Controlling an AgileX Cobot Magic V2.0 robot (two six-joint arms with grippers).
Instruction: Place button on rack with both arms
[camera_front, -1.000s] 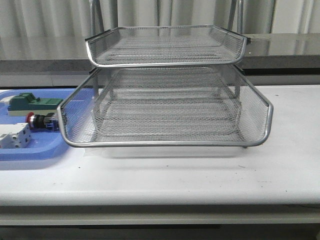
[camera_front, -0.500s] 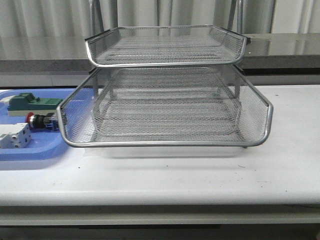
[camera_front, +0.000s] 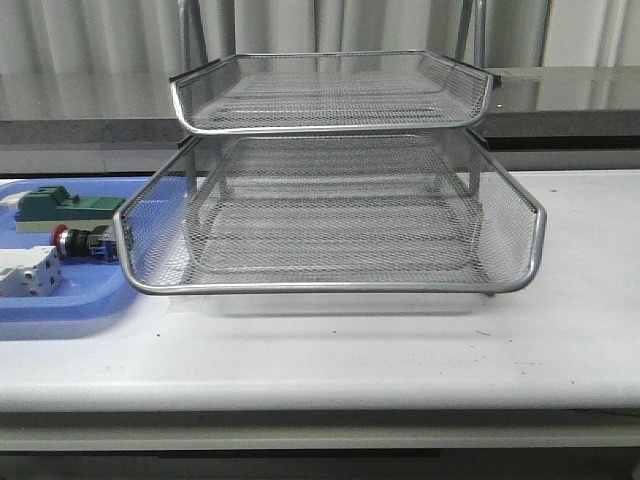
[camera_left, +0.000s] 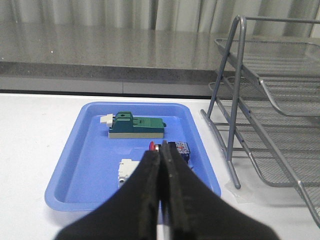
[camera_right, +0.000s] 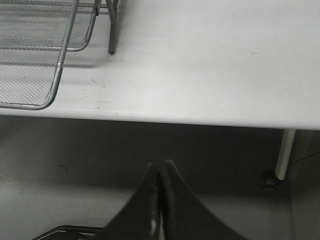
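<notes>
Front: I see the rack (camera_front: 330, 175) mid-table, no arms in frame. The button (camera_front: 80, 241) lies on its side in the blue tray (camera_front: 60, 305), just left of the rack's lower tray, between the green block (camera_front: 65, 207) and the white terminal block (camera_front: 28, 272).

Left wrist: left gripper (camera_left: 161, 156) pressed together, holding nothing, above the tray's near edge. Button (camera_left: 172, 149) shows just past the fingertips, partly hidden, so contact unclear.

Right wrist: right gripper (camera_right: 161, 167) pressed together, empty, off the table (camera_right: 210, 60) edge, rack corner (camera_right: 45, 50) in view.
</notes>
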